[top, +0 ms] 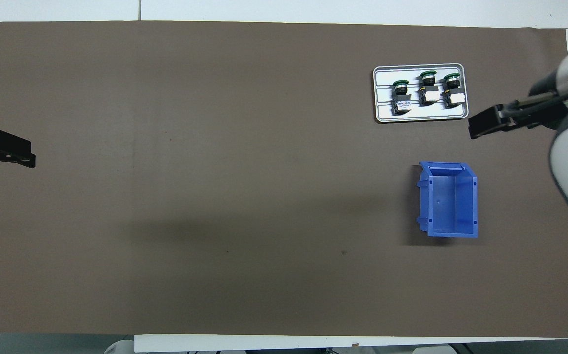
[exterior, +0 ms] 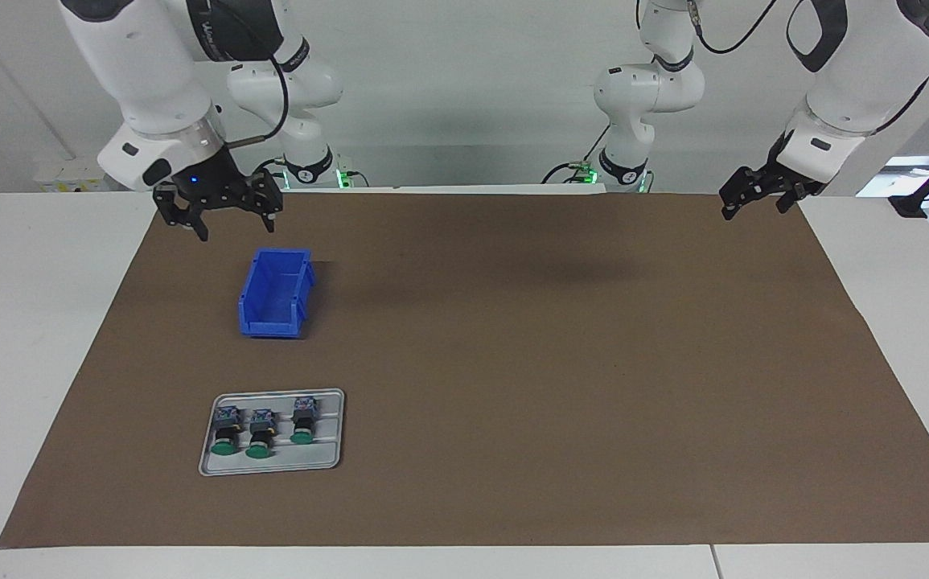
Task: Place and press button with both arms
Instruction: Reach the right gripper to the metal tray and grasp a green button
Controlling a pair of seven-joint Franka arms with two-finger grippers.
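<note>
— Grippers? 
— Right black two-finger gripper (exterior: 219, 213) gapes wide, empty, over the mat just beside the blue plastic bin (exterior: 275, 293); left gripper (exterior: 758, 197) is spread too, holding nothing.
— Buttons?
— Three green-capped push-buttons (exterior: 259, 430) lie in the grey tray (exterior: 271, 465), well clear of both jaws.

Matt brown paper mat (exterior: 512, 362) – glossy blue plastic bin (exterior: 273, 293), smooth grey tray (exterior: 271, 462).

Three green-capped buttons (exterior: 263, 431) lie side by side on a grey tray (exterior: 334, 457) toward the right arm's end of the table. A blue bin (exterior: 274, 293) stands nearer to the robots than the tray. The right gripper (exterior: 231, 217) hangs over the brown mat (exterior: 561, 362) near the bin, jaws apart, empty. The left gripper (exterior: 758, 199) hangs over the mat at the left arm's end, jaws apart, empty.
</note>
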